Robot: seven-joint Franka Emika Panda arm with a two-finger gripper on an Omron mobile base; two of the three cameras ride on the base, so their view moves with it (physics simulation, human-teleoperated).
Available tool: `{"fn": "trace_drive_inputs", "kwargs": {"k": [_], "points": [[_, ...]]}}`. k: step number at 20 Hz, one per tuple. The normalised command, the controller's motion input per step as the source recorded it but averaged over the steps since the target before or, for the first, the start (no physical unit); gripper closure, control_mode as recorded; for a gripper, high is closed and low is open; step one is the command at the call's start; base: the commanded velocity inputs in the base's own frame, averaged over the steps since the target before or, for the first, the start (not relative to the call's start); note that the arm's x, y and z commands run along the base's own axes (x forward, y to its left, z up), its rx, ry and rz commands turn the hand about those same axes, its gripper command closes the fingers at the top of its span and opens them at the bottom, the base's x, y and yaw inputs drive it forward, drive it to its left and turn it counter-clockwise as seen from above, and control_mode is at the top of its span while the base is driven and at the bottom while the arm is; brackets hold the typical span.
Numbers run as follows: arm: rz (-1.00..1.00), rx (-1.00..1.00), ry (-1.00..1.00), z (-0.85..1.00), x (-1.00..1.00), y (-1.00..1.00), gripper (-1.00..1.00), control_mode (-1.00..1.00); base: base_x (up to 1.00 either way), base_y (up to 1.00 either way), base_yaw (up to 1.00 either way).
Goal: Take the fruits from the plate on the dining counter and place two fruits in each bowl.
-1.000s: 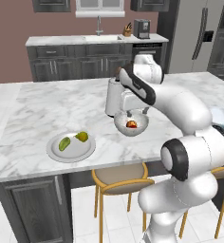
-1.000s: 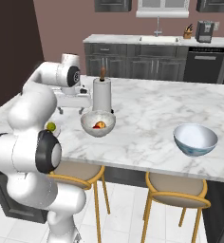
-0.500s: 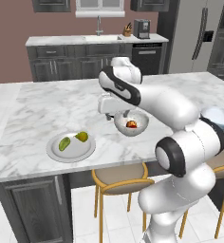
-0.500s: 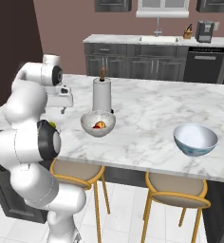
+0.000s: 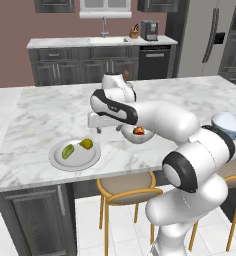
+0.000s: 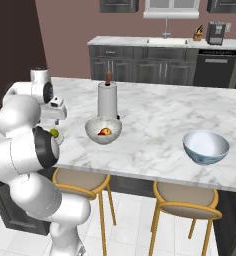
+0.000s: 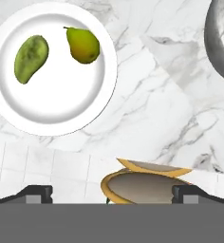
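Observation:
The round pale plate (image 5: 75, 159) (image 7: 57, 102) lies on the white marble dining counter (image 5: 40, 112) near its front edge. On it are an elongated green fruit (image 5: 67, 151) (image 7: 32, 58) and a yellow-green pear-like fruit (image 5: 86, 144) (image 7: 83, 44). The pale speckled bowl (image 5: 138, 135) (image 6: 103, 131) holds a red fruit and an orange-brown one (image 5: 139, 131) (image 6: 105, 132). The blue-sided bowl (image 5: 230, 125) (image 6: 206, 146) stands far to the right. My gripper (image 5: 97, 129) (image 6: 56, 119) (image 7: 114, 193) hangs open and empty between plate and speckled bowl, just right of the plate.
A paper towel holder (image 6: 107, 100) stands behind the speckled bowl. Yellow-framed stools (image 5: 127, 185) (image 7: 147, 182) sit below the counter's front edge. A back counter with a sink (image 5: 102, 42) runs along the far wall.
The arm has swung left from above the speckled bowl toward the plate. The gripper stayed open and empty, and the fruits and bowls have not moved.

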Motion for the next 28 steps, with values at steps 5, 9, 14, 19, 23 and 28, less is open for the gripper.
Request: {"fn": "trace_drive_inputs", "kwargs": {"k": [5,9,14,19,23,28], "points": [[-0.21,0.00,-0.15,-0.20,0.49,0.32,-1.00,-1.00,0.00,0.00,0.00],[-0.12,0.00,-0.01,-0.15,0.30,0.53,-1.00,-1.00,0.00,0.00,0.00],[-0.02,0.00,0.02,-0.10,0.14,0.21,-1.00,-1.00,0.00,0.00,0.00],[0.08,-0.01,0.16,0.00,0.38,0.00,-1.00,-1.00,0.00,0.00,0.00],[0.15,-0.11,0.22,-0.18,0.58,0.00,-1.00,-1.00,0.00,0.00,0.00],[0.16,0.00,0.00,-0.74,0.15,0.04,-1.00,-1.00,0.00,0.00,0.00]]}}
